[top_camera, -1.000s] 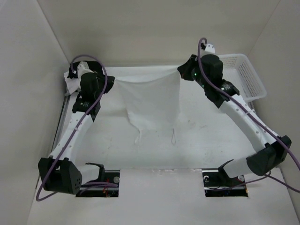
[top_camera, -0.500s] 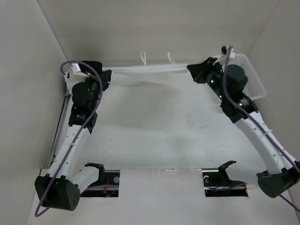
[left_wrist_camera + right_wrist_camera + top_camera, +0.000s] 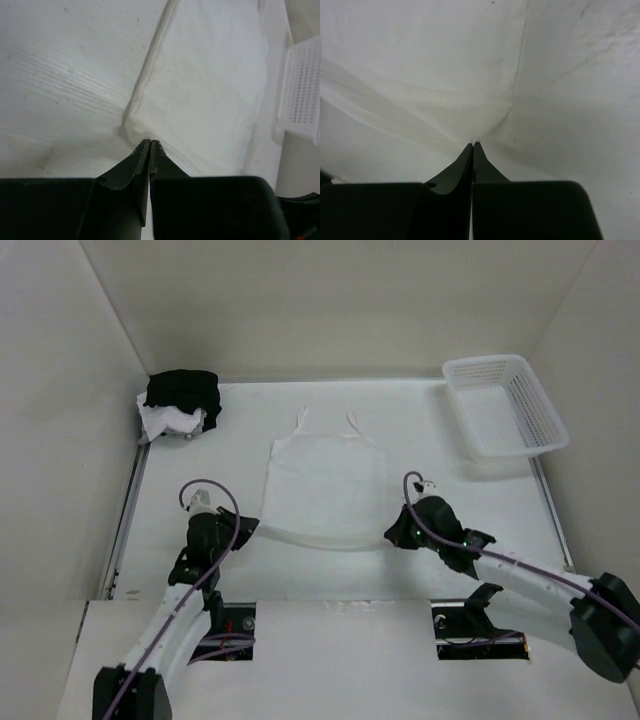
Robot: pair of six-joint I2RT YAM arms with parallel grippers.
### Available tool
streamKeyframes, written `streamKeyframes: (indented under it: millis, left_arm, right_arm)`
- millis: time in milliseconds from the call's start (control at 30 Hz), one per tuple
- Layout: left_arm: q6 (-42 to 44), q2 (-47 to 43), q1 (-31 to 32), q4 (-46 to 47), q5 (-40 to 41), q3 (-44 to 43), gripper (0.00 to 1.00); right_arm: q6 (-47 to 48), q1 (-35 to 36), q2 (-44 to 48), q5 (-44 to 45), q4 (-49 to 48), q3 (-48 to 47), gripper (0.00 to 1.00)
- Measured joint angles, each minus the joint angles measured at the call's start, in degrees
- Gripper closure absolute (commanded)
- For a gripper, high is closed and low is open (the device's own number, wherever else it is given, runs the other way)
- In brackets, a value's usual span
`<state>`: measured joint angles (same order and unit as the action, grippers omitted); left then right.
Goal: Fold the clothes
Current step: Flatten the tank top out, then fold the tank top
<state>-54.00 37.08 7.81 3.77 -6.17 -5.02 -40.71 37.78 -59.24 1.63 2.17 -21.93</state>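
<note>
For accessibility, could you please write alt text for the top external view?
A white camisole lies spread mid-table, straps pointing away, the left gripper and right gripper each shut on a near hem corner. A black-and-white clothes pile sits far left, a white lattice basket far right.

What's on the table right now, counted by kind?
white camisole, laid flat: 1
pile of clothes, black on white, pieces not countable: 1
white basket: 1
end effectors, the left end effector and the right end effector, each shut on a hem corner of the camisole: 2
Total: 5
</note>
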Motion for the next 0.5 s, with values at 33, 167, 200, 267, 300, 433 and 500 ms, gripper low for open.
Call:
streamKeyframes:
  millis: [33, 167, 200, 267, 300, 433, 500]
  left_arm:
    - [-0.5, -3.8, 0.2, -3.1, -0.9, 0.3, 1.00]
    - [-2.6, -18.8, 3.5, -16.5, -2.1, -2.3, 1.00]
    - [-3.2, -21.2, 4.9, -20.2, -1.7, -4.2, 1.00]
    - [-4.7, -25.4, 8.5, -26.4, -0.1, -7.7, 1.00]
    - [-5.5, -27.9, 10.4, -29.7, 1.4, -9.4, 1.00]
    - [-6.9, -29.9, 15.9, -37.5, 8.8, -15.7, 1.00]
    - [-6.6, -25.1, 17.1, -37.0, 11.9, -17.7, 1.00]
  right_arm:
    - [-1.7, 2.4, 3.0, 0.3, 0.9, 1.5, 1.00]
    - [-9.4, 14.5, 14.9, 3.4, 5.7, 3.3, 1.00]
    - [-11.9, 18.0, 18.0, 4.9, 7.6, 3.4, 1.00]
    - [-16.6, 23.9, 23.4, 7.7, 11.3, 3.5, 1.00]
    - [-18.7, 26.2, 25.6, 9.1, 13.3, 3.5, 0.99]
    - [-23.2, 29.0, 28.9, 13.7, 19.3, 3.4, 0.99]
    - [-22.5, 25.4, 26.3, 14.4, 20.7, 2.4, 0.99]
